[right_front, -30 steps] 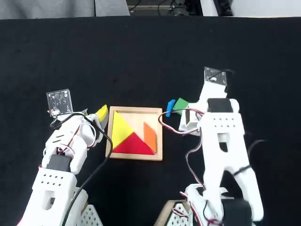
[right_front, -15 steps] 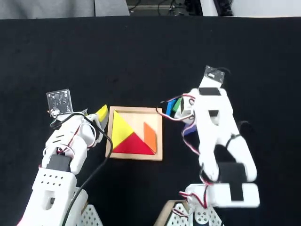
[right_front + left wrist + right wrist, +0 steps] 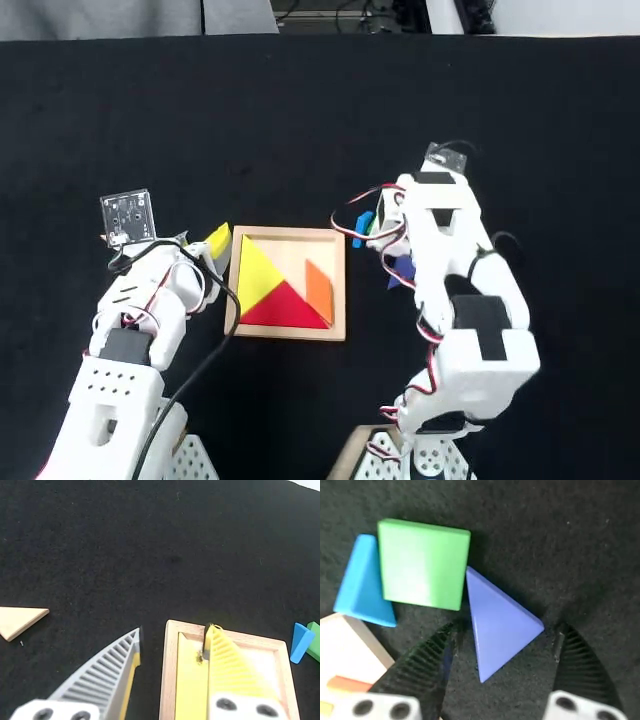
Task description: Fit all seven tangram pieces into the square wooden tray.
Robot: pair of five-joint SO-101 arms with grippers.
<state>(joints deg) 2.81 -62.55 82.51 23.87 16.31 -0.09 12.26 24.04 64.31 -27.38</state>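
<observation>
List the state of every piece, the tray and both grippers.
left gripper: open
right gripper: open
wooden tray: partly filled
yellow triangle: in tray
red triangle: in tray
orange piece: in tray
green square: outside tray
blue triangle: outside tray
tan triangle: outside tray
purple triangle: outside tray, between right gripper's fingers

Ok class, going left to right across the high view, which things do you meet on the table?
Left gripper → yellow triangle → orange piece → blue piece → purple triangle. The red triangle stretches beneath both yellow and orange, so it is left out.
</observation>
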